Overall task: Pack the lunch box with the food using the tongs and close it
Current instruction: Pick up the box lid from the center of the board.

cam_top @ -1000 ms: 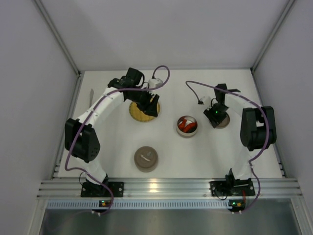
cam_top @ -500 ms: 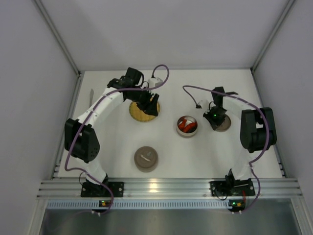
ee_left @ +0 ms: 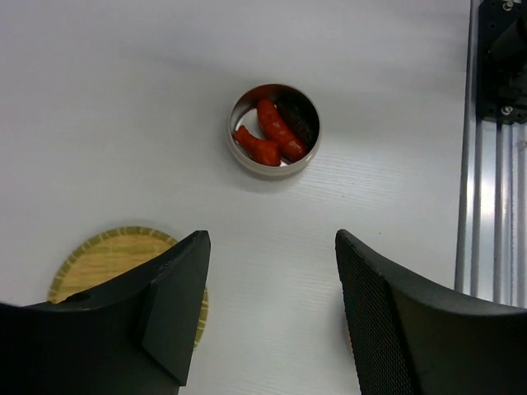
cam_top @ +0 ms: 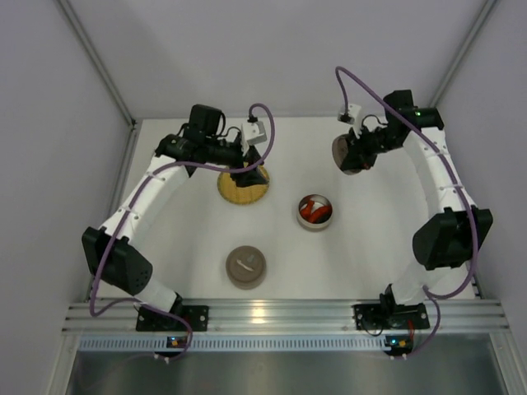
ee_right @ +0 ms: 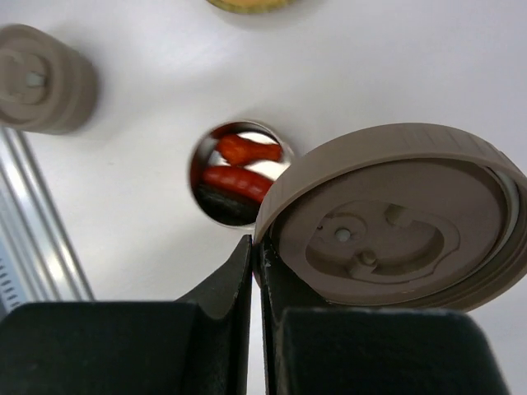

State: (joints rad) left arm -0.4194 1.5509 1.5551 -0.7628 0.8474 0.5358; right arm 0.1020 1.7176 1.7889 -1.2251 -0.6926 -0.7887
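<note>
The lunch box (cam_top: pixel 314 212) is a round metal tin at mid-table, without a lid. The food (ee_left: pixel 272 136) lies in it: red-orange pieces and a dark-wrapped roll. My right gripper (cam_top: pixel 357 153) hangs high at the back right, shut on the rim of a brown round lid (ee_right: pixel 395 222), which it holds tilted in the air; the lunch box (ee_right: pixel 239 173) shows below it. My left gripper (ee_left: pixel 272 240) is open and holds nothing, over the far right edge of the yellow woven plate (cam_top: pixel 243 189). The tongs show in no view.
A second brown lidded container (cam_top: pixel 246 267) stands near the front, left of centre. The aluminium rail (cam_top: pixel 263 314) with both arm bases runs along the near edge. White walls enclose the table on three sides.
My right gripper shut on the brown lid beside the lunch box and lifted it up and toward the back. My left arm swung up and left, its jaws opening a little wider.
</note>
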